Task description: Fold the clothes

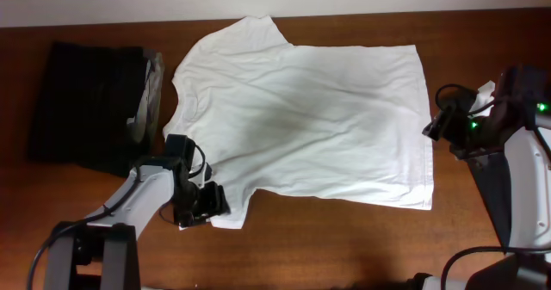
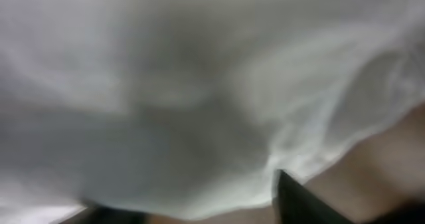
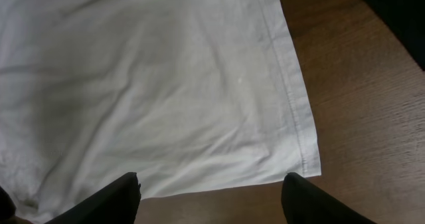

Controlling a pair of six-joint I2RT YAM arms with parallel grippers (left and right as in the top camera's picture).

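Note:
A white T-shirt point(image 1: 301, 109) lies spread flat on the wooden table, collar to the left and hem to the right. My left gripper point(image 1: 203, 206) is low at the shirt's near-left sleeve. The left wrist view is blurred and filled with white cloth point(image 2: 199, 84); the fingers point(image 2: 199, 211) stand wide apart with the sleeve's edge between them. My right gripper point(image 1: 437, 126) hovers open and empty just off the hem on the right. In the right wrist view its fingers point(image 3: 212, 197) frame bare table in front of the hem corner point(image 3: 309, 161).
A folded black garment point(image 1: 82, 109) with a grey piece point(image 1: 151, 88) lies at the far left, next to the shirt's collar. The brown table point(image 1: 344, 238) shows along the front and at the right point(image 3: 358, 104). The table's back edge runs along the top.

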